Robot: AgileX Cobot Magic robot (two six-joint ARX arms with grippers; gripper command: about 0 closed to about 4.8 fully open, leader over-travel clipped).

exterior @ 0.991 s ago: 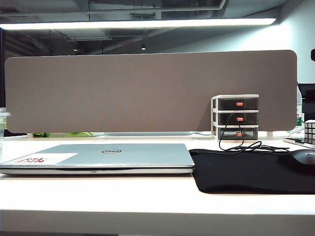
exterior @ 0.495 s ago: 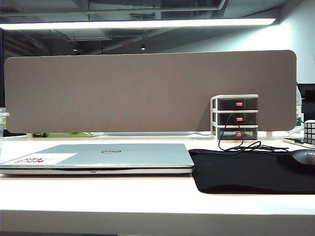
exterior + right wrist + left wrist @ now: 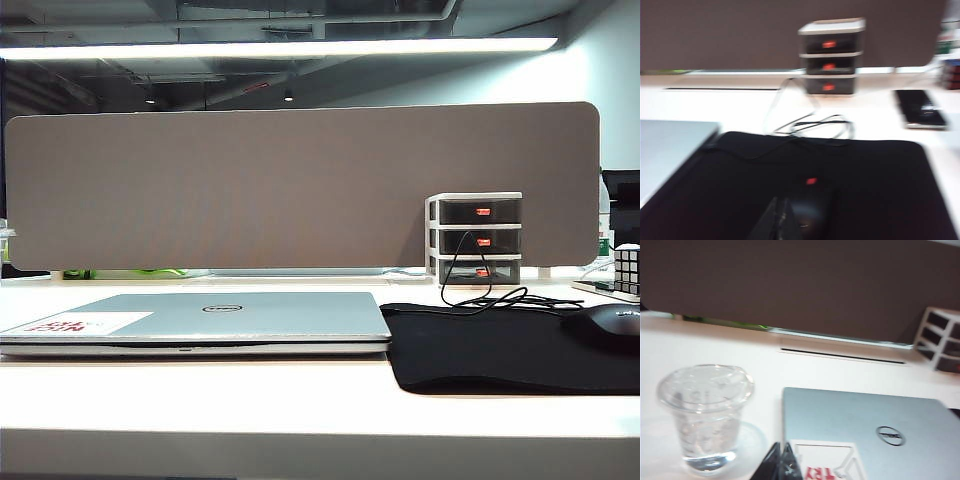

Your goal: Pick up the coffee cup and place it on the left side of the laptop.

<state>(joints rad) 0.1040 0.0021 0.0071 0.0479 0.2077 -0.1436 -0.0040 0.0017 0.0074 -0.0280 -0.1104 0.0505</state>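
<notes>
Left gripper [image 3: 781, 462]: showing only in the left wrist view as dark fingertips pressed together, clenched on nothing, sitting just over the laptop's stickered corner, apart from the cup.
Right gripper [image 3: 779, 220]: showing only in the right wrist view, blurred; its dark tips are meeting at a point, clenched and empty, hanging over the mat beside the mouse.
Cup [image 3: 706, 416]: standing upright on the table [image 3: 300, 400] just beside the laptop's left edge, lid on, nothing gripping it. In the exterior view it is lying at the far left edge of the frame, nearly cut off.
Laptop [image 3: 215, 318]: lying closed at lower left of the exterior view, logo up, the white-and-red sticker at its near left corner.
Mat [image 3: 500, 350]: lying black at lower right, touching the laptop's right side.
Mouse [image 3: 605, 325]: resting on the mat's right end, its cable looping back toward the drawers.
Drawers [image 3: 477, 238]: standing at centre right against the brown partition [image 3: 300, 185].
Change: against the earlier exterior pictures, the whole scene is sitting slightly further left in the frame, and less of the cup is showing at the left edge; laptop, mat, mouse and drawers are keeping their places relative to one another.
</notes>
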